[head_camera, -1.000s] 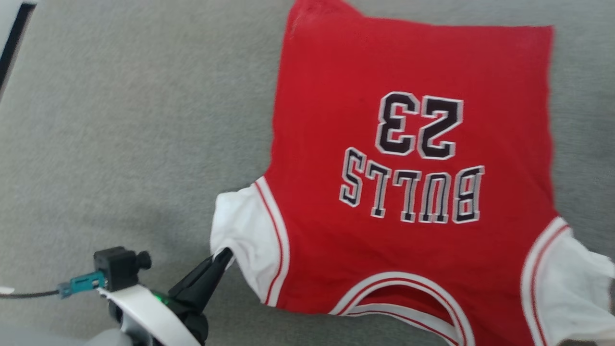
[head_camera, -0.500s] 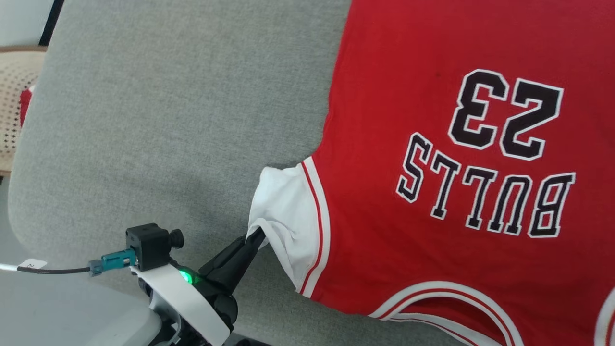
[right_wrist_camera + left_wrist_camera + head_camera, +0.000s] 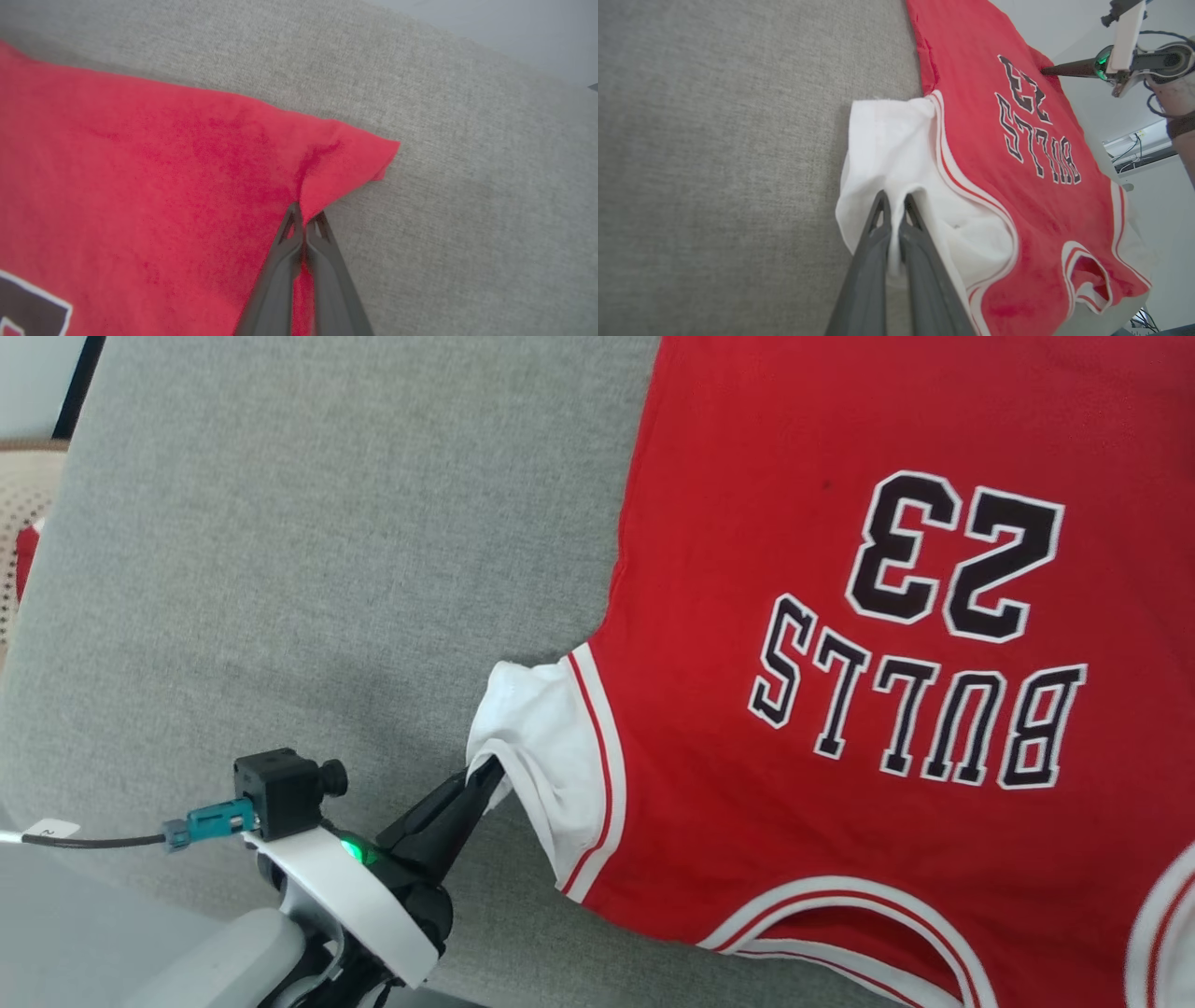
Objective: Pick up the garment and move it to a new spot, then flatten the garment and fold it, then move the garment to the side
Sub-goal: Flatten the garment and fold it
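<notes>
The red garment point(image 3: 766, 523) lies spread on a grey fabric surface, its black "23" and "BULLS" lettering upside down in the head view. My left gripper point(image 3: 490, 772) is shut on the white sleeve point(image 3: 537, 747) at the shirt's left side; the left wrist view shows that sleeve point(image 3: 887, 154) pinched between the fingers point(image 3: 878, 219). In the right wrist view my right gripper point(image 3: 304, 219) is shut on a red corner point(image 3: 345, 158) of the garment's hem, lifted into a small peak. The left wrist view also catches the right gripper point(image 3: 1043, 71) at the shirt's far edge.
The grey cushioned surface point(image 3: 280, 569) stretches to the left of the shirt, with its rounded edge at the lower left. A pale woven item point(image 3: 23, 504) sits beyond the surface's left edge. A white wall and cables point(image 3: 1134, 144) show past the far side.
The head camera has swung, shifting the whole picture. My left gripper stays shut on the white sleeve, and the shirt has shifted slightly left in view with the camera's swing since half a second ago.
</notes>
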You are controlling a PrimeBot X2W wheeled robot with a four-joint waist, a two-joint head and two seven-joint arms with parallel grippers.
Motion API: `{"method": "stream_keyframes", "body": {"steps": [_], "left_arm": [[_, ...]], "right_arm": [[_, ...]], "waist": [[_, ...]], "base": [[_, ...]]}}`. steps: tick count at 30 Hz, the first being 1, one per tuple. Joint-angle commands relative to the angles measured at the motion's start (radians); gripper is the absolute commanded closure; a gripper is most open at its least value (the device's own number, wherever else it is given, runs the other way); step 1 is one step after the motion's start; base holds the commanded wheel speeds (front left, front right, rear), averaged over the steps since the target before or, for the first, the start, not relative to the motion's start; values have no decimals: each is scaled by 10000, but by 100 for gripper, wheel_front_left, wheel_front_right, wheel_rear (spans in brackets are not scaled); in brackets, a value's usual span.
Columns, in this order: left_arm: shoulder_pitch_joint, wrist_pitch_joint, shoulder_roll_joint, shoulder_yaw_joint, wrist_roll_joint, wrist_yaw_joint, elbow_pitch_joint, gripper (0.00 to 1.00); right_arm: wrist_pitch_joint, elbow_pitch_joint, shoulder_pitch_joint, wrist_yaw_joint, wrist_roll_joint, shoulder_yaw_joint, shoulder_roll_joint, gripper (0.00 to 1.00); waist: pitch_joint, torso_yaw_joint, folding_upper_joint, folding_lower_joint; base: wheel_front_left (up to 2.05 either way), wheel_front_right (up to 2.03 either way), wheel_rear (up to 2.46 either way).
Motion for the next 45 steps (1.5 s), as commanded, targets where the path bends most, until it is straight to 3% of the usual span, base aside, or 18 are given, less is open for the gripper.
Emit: {"method": "stream_keyframes", "body": {"steps": [1,7,14,22,29,33,34,35,39,45], "left_arm": [[78,-45,30,40,-8,5,56,100],[599,-45,267,384,-82,5,138,100],[1318,-45,336,905,-82,5,289,100],[1907,-46,374,1328,-246,5,596,100],[2008,-46,479,1408,-258,5,669,100],[1843,-46,519,1358,-246,5,652,100],[1823,-46,532,1302,-270,5,648,100],[1818,-46,529,1276,-276,5,645,100],[1833,-46,469,1215,-271,5,619,100],[1685,-46,266,1096,-113,5,500,100]], "right_arm": [[-179,-18,219,-3,165,4,-31,100],[-607,-973,1630,-3,1180,429,-780,100],[-595,-3123,5079,-3,2551,210,-1492,100],[-67,-5805,9844,-1,3399,145,-582,100],[358,-6993,11835,-3,3224,516,-38,100],[360,-7231,12056,-1,2931,746,216,100],[58,-7298,11769,-3,2672,638,314,63],[-21,-7340,11719,-3,2625,571,300,0],[-195,-7938,11587,-3,2782,-265,277,0],[352,-9202,10809,-1,3093,-2017,-394,0]], "waist": [[-297,-189,0,0],[-1106,-727,0,0],[-1818,-1427,0,0],[-2268,-2102,0,0],[-2322,-2369,0,0],[-2288,-2435,0,0],[-2293,-2464,0,0],[-2303,-2461,0,0],[-2337,-2358,0,0],[-2236,-2007,0,0]], "base": [[0,0,0],[0,0,0],[0,0,0],[0,0,0],[0,0,0],[0,0,0],[0,0,0],[0,0,0],[0,0,0],[0,0,0]]}}
